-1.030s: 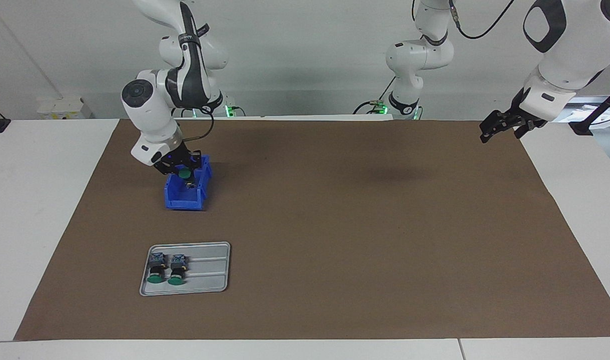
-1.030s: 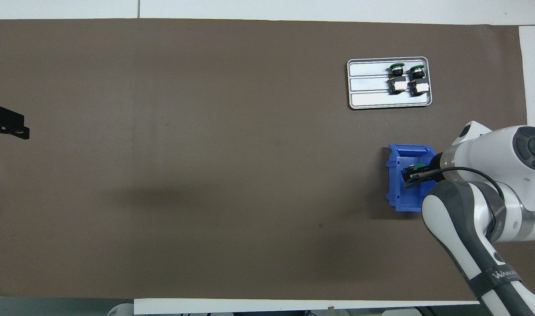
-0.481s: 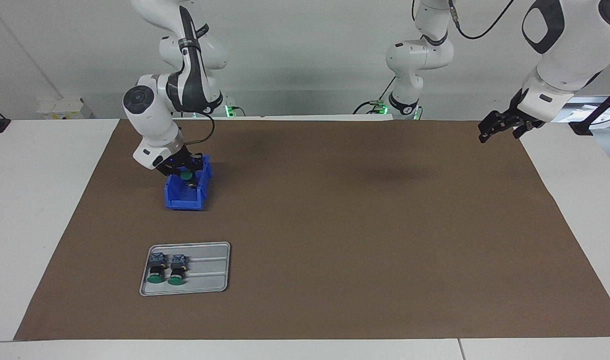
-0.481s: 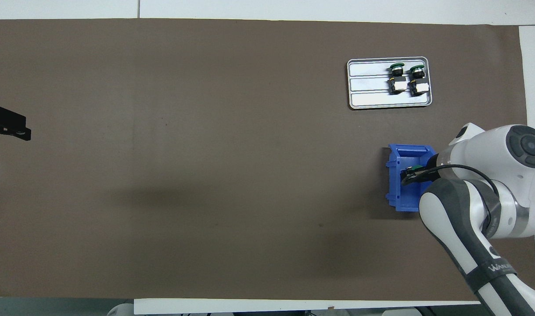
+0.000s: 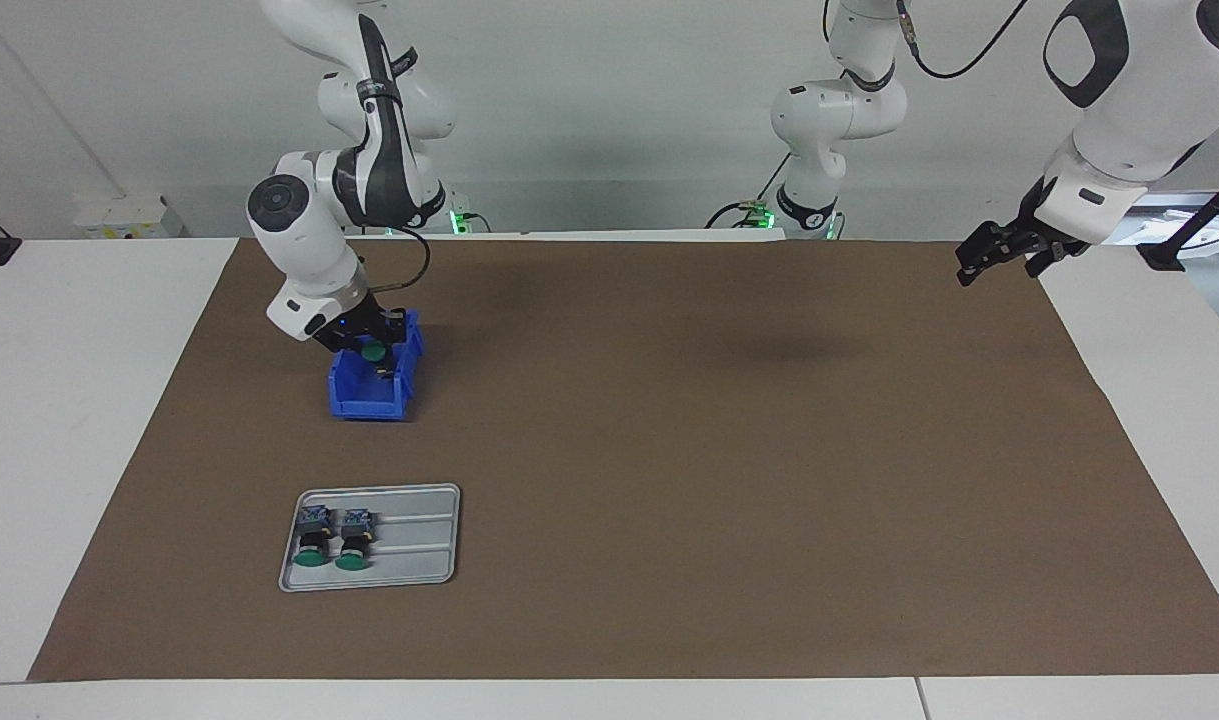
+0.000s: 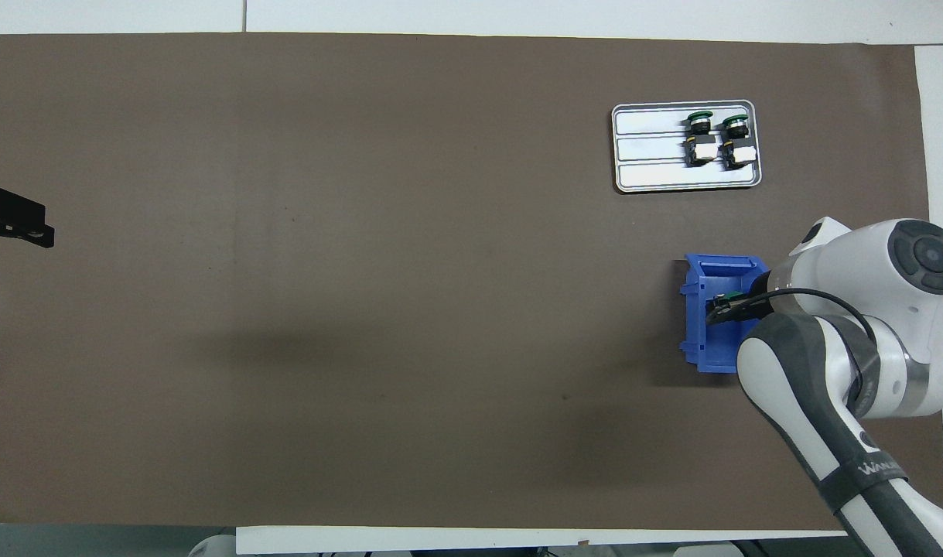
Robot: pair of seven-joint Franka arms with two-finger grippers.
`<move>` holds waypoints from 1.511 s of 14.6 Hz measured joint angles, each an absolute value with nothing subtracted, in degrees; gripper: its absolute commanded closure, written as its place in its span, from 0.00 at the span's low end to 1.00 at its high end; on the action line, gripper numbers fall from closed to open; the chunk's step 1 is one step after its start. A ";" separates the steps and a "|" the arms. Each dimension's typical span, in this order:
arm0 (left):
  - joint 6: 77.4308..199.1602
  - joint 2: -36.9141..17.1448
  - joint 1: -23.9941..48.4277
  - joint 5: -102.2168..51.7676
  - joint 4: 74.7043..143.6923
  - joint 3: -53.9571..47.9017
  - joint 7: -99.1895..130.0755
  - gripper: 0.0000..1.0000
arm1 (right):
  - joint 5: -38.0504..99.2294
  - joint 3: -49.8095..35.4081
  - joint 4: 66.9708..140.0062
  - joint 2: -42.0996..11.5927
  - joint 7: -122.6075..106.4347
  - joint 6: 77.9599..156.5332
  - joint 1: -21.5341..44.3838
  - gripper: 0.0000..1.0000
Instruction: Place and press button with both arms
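A blue bin (image 5: 364, 400) (image 6: 703, 340) stands on the brown mat toward the right arm's end. My right gripper (image 5: 370, 352) (image 6: 720, 308) reaches down into the bin. A green-capped button (image 5: 373, 352) (image 6: 729, 297) sits right at its tips; whether it is gripped does not show. Two more buttons (image 5: 314, 540) (image 5: 353, 540) lie side by side on the grey tray (image 5: 419, 560) (image 6: 649, 147), farther from the robots than the bin. My left gripper (image 5: 997, 262) (image 6: 15, 220) hangs open and holds nothing, above the mat's edge at the left arm's end.
The brown mat (image 5: 719, 450) covers most of the white table. The right arm's white elbow and forearm (image 6: 850, 363) overhang the bin's side nearer the robots. The left arm's base (image 5: 819, 150) stands at the robots' end.
The right arm's wrist has shifted slightly over the bin while its gripper stays inside by the green cap. The left gripper has barely moved.
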State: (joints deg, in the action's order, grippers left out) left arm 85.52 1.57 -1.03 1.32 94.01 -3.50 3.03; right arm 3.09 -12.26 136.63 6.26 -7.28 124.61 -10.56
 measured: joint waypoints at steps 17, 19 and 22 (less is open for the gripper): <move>85.50 1.57 -1.08 1.32 94.02 -3.30 3.04 0.00 | 2.67 -11.88 103.33 6.11 -7.24 96.94 -14.48 0.01; 85.50 1.57 -1.08 1.32 94.02 -3.30 3.04 0.00 | 1.19 -11.83 98.37 4.05 -7.24 93.10 -15.13 0.01; 85.50 1.57 -1.08 1.32 94.02 -3.30 3.04 0.00 | -1.79 -11.83 95.42 2.13 -7.24 91.59 -15.25 0.01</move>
State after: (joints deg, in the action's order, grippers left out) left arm 85.50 1.57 -1.08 1.32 94.02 -3.30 3.04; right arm -1.79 -11.83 95.42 2.13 -7.24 91.59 -15.25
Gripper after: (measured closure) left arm 0.000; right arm 0.009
